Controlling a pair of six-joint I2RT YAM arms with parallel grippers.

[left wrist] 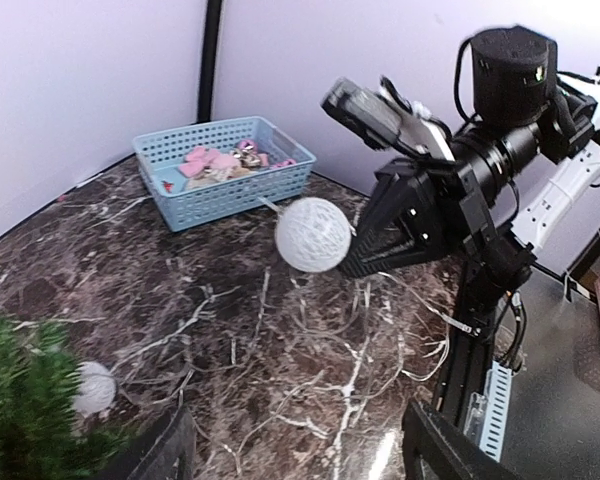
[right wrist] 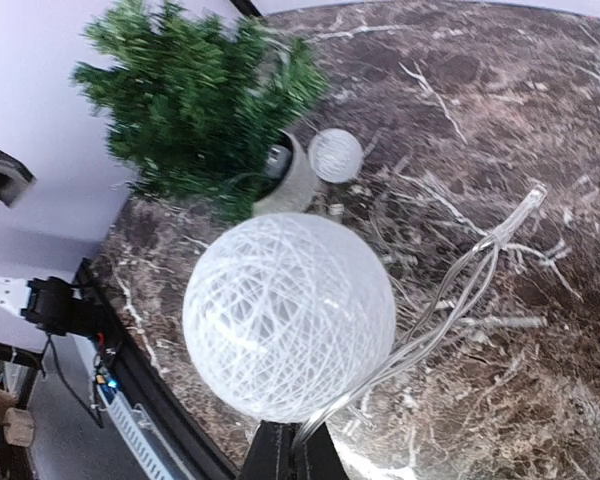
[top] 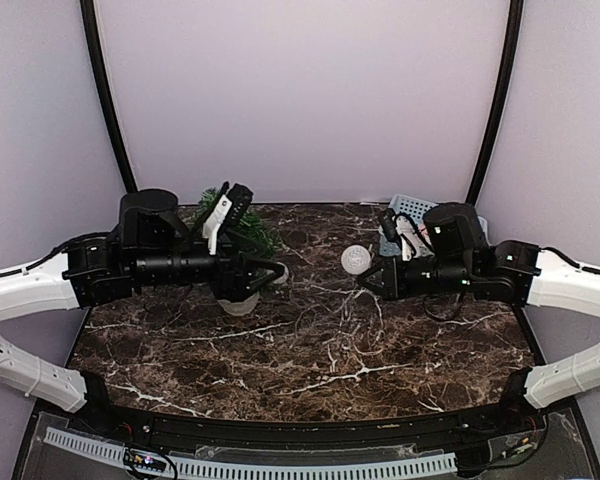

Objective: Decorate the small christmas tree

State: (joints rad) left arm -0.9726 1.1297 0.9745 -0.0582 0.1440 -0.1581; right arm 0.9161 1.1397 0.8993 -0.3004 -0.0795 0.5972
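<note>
Small christmas tree (top: 258,234) stands in its white pot (right wrist: 295,180) at the back left of the marble table (top: 330,360), upright, with no ornament on its branches that I can see. One white woven ball (right wrist: 336,155) lies on the table just beside the pot. My left gripper (top: 278,278) is moving just in front of the tree, released, jaws wide, holding nothing. Mid-table, my right gripper (left wrist: 352,262) is clenched on the clear wire (right wrist: 480,260) right at the base of a second white ball (right wrist: 288,315); that ball sits against my fingertips, lifted off the table, and the wire trails loose down onto the marble. Blue basket (left wrist: 220,190) with pink bits sits at the back right, behind my right arm. Step as I judge it: ball picked up, hand over to my left gripper. The next move calls for bringing my left gripper over to mid-table and taking the wire with it while my right gripper still holds the ball, minding the slack wire; my left arm is moving, close to the tree.
</note>
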